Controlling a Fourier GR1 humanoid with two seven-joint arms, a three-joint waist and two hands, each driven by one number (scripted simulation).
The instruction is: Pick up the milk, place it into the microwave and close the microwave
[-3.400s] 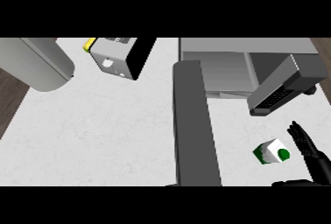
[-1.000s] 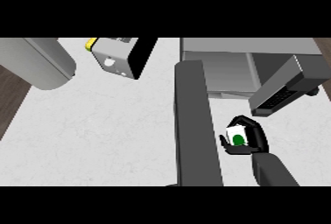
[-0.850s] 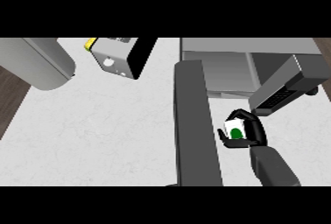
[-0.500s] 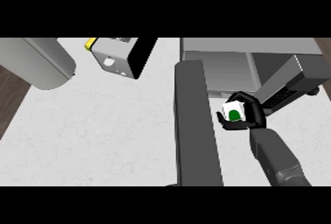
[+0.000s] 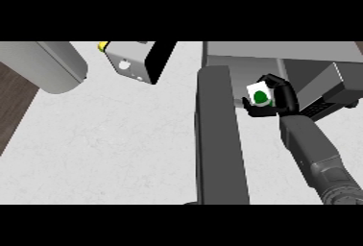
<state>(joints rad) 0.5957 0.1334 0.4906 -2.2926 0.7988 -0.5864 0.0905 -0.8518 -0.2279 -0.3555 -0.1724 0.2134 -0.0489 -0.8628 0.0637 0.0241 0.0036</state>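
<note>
The milk (image 5: 260, 93) is a small white carton with a green round mark. My right hand (image 5: 281, 96) is curled round it and holds it above the counter, at the open front of the microwave (image 5: 312, 60) in the upper right. The microwave's door (image 5: 217, 139) stands open, a long dark grey slab running down the middle of the view, just left of the carton. My right forearm (image 5: 312, 149) comes up from the lower right. My left hand does not show.
A grey toaster-like box (image 5: 131, 62) with a black side stands at the top centre-left. A large grey cylinder (image 5: 50, 65) lies at the top left. The dark wood floor shows past the counter's left edge (image 5: 18, 120).
My right hand closed round the milk on the counter at the lower right, lifted it, and has carried it up and away from me to the microwave's opening.
</note>
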